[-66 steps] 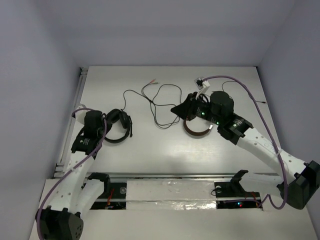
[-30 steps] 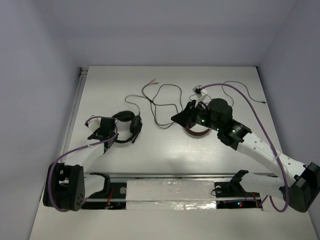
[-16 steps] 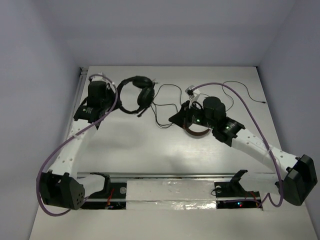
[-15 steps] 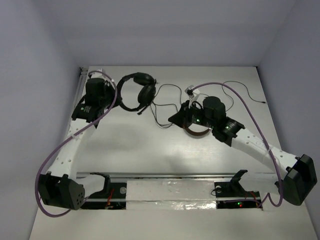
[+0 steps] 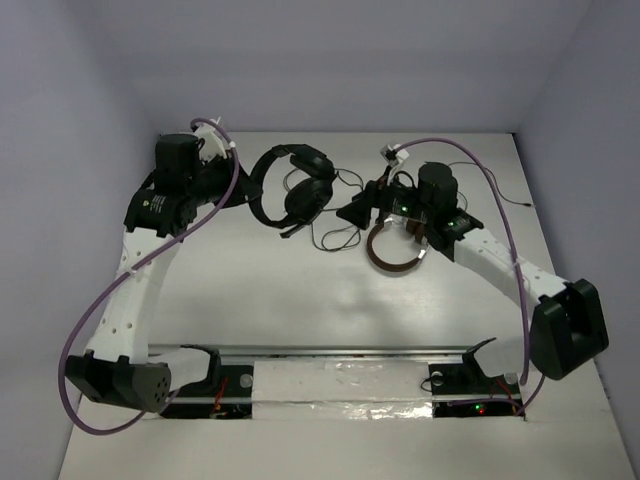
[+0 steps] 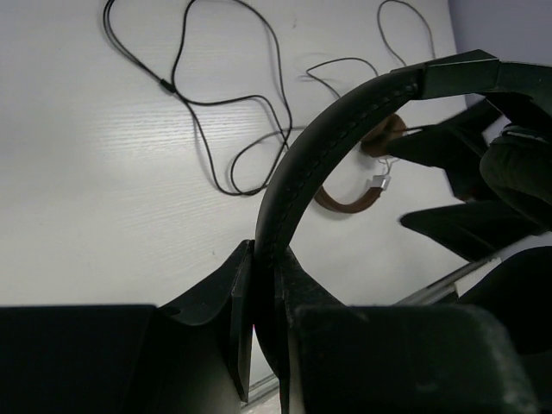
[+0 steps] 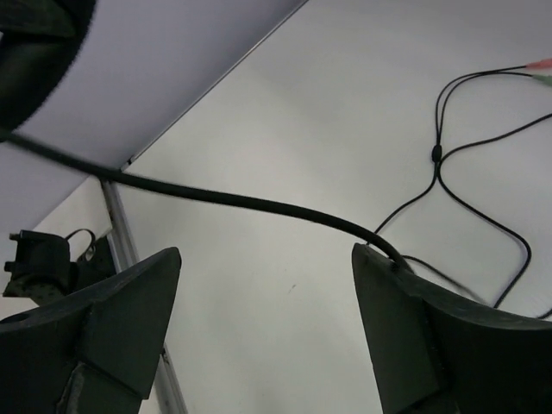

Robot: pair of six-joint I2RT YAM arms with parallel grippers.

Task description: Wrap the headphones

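The black headphones (image 5: 303, 198) hang in the air over the back middle of the table. My left gripper (image 5: 248, 190) is shut on their padded headband (image 6: 345, 121), which rises from between the jaws in the left wrist view. My right gripper (image 5: 362, 206) hovers just right of the earcups, open with nothing between its fingers (image 7: 121, 319). A thicker black cord (image 7: 241, 203) runs from an earcup (image 7: 34, 52) across the open gap and reaches the tip of the right-hand finger. The thin black cable (image 5: 330, 235) lies looped on the table, and its reddish plugs (image 7: 539, 69) show in the right wrist view.
A brown-banded pair of headphones (image 5: 393, 252) lies on the table below the right gripper, also seen as the brown band (image 6: 354, 194) in the left wrist view. A metal rail (image 5: 160, 160) borders the table's left edge. Grey walls close in the back and sides.
My left arm has lifted the headphones off the table and carried them back and to the right. My right gripper has opened wide and shifted slightly toward the back.
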